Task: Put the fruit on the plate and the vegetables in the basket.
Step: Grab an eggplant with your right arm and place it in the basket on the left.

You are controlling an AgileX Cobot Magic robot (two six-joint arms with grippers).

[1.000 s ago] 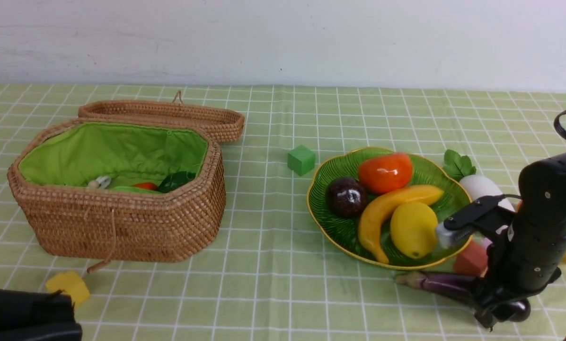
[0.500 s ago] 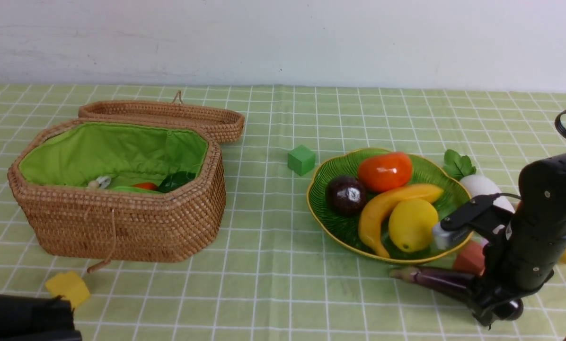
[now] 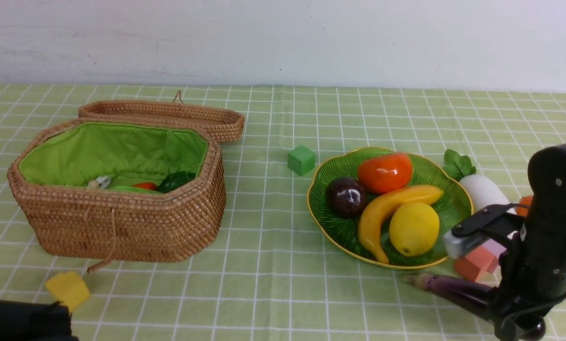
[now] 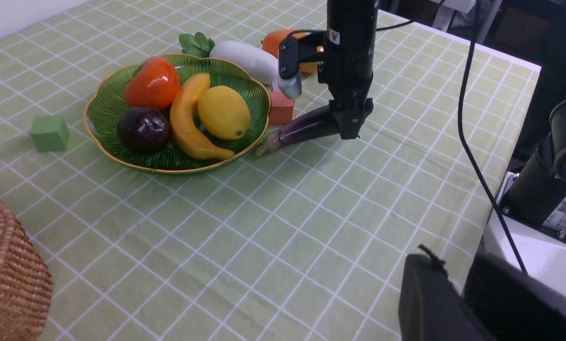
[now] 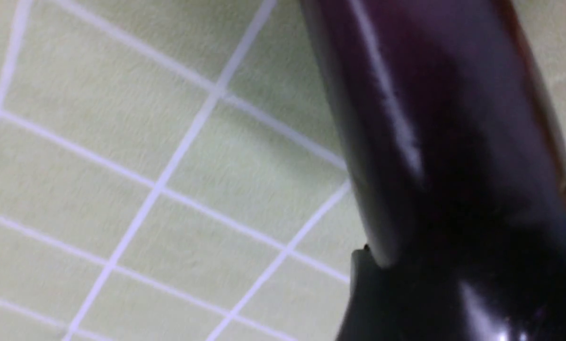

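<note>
Right hand (image 4: 348,124) sits low at the bottom right corner of the front view, pointing straight down at the counter (image 3: 273,284), and it is grasping the eggplant (image 3: 453,289) by its thick end. That end sits between the jaws while the slim stem tip slants down toward the near rim of the plate (image 3: 332,222), close to it but not touching. From the right wrist camera the glossy purple skin fills the right side of the frame against one dark finger. Just beside the eggplant, tucked between it and the plate, is a salmon-pink block (image 3: 474,265). On the plate, right of centre in the front view, lie the persimmon (image 3: 384,171) at the back, the mangosteen (image 3: 345,196) on the left, the banana (image 3: 382,208) curving across the middle and the lemon (image 3: 414,228) at the front. Outside the plate, at its right, the white radish (image 3: 484,192) lies on the checked cloth with its leaves toward the wall, and the mango (image 4: 276,42) lies to the right of it, mostly hidden by the right arm. A green block (image 3: 301,159) stands near the plate's upper left edge. Over on the left of the front view the basket (image 3: 122,227) stands open, its lid (image 3: 169,116) flat behind it. Down in the green lining I can make out the red chili (image 3: 145,185) and the pale green gourd (image 3: 131,189). A yellow block (image 3: 67,289) lies in front of the basket. Only a dark shape of the left hand (image 4: 455,284) shows, at the bottom left corner, and I cannot tell whether it is released or clenched.
</note>
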